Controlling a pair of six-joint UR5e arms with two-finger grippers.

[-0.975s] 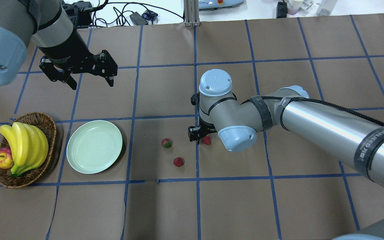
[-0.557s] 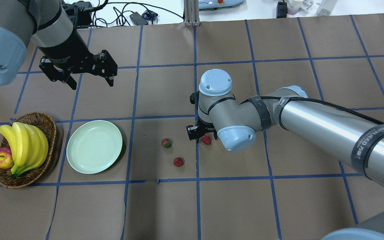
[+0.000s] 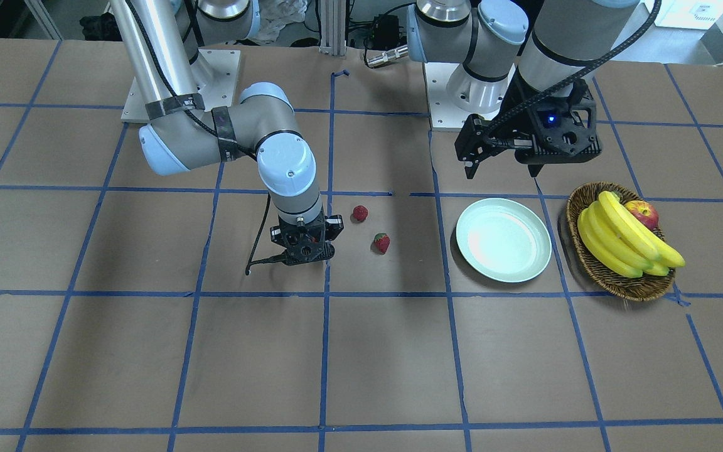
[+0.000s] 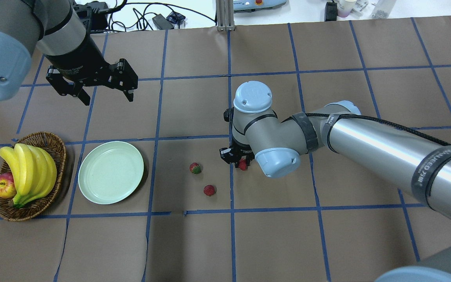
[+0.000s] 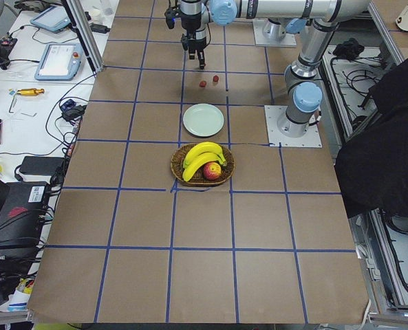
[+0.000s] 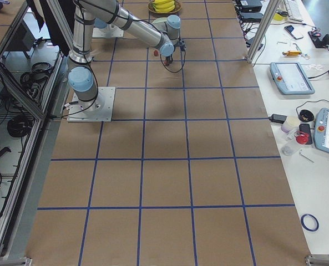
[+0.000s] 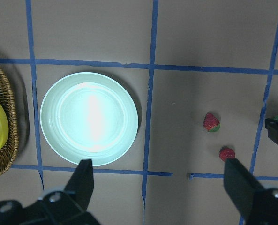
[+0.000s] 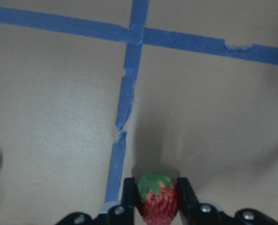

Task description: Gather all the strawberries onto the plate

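Note:
My right gripper (image 8: pixel 156 197) is shut on a red strawberry (image 8: pixel 157 202) with a green cap, low over the brown paper beside a blue tape line. In the overhead view that gripper (image 4: pixel 241 161) and its strawberry (image 4: pixel 242 165) sit mid-table. Two more strawberries (image 4: pixel 195 168) (image 4: pixel 209 190) lie loose to its left. The mint-green plate (image 4: pixel 110 172) lies further left with nothing on it. My left gripper (image 4: pixel 108 100) hangs open and holds nothing, above the table beyond the plate. Its wrist view looks down on the plate (image 7: pixel 89 118) and both loose strawberries (image 7: pixel 211 122) (image 7: pixel 227 153).
A wicker basket (image 4: pixel 59 145) with bananas (image 4: pixel 29 168) and an apple (image 4: pixel 3 186) stands left of the plate. Cables and equipment lie past the table's far edge. The right arm's wrist (image 4: pixel 276 137) hangs over the held strawberry.
The right gripper's fingers have come together on the strawberry, with the wrist shifting slightly. The left arm, the plate and the two loose strawberries have not moved.

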